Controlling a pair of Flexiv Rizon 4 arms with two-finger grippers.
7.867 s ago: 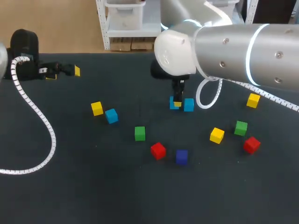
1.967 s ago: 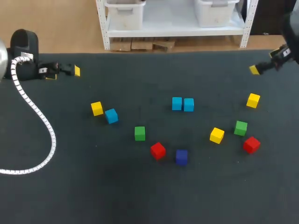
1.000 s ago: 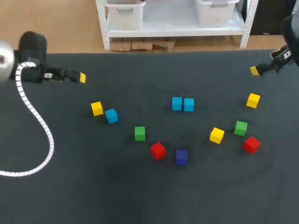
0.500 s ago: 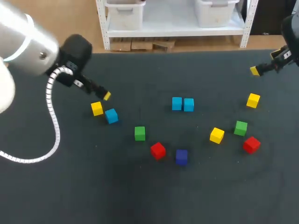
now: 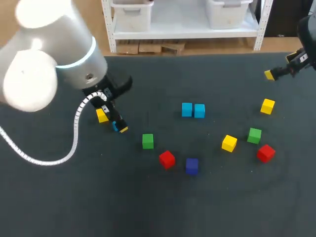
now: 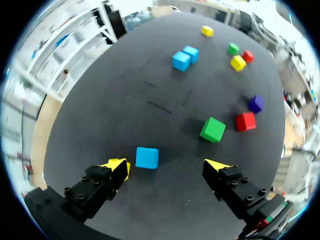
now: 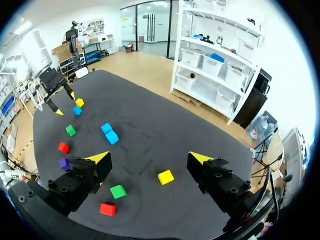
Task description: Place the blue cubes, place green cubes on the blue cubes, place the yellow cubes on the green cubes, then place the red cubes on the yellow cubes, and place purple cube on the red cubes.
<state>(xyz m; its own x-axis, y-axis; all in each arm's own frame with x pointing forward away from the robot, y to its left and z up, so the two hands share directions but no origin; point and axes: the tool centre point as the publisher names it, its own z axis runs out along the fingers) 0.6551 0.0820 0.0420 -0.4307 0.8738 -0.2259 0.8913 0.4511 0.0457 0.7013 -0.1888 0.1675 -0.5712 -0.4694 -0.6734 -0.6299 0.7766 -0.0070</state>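
We look down on the dark table, the largest thing here. Our left arm comes in over its left part, and a white ribbed cable loops from the arm. The left gripper hangs low over the table with its fingers spread wide. A lone blue cube sits on the table between the fingers. It is just beside one finger and well apart from the other, so neither side pinches it. A first yellow cube lies just beside that blue one, partly hidden by the gripper.

Our right gripper hangs well above the table's far right corner, and its fingers are also spread apart.

The other cubes lie singly on the table, none stacked. Two blue cubes sit side by side near the middle, touching. Nearer to us are a green cube, a red cube and a purple cube, the red and purple near each other. On the right lie a second yellow cube, a second green cube and a second red cube. A third yellow cube lies farther back.
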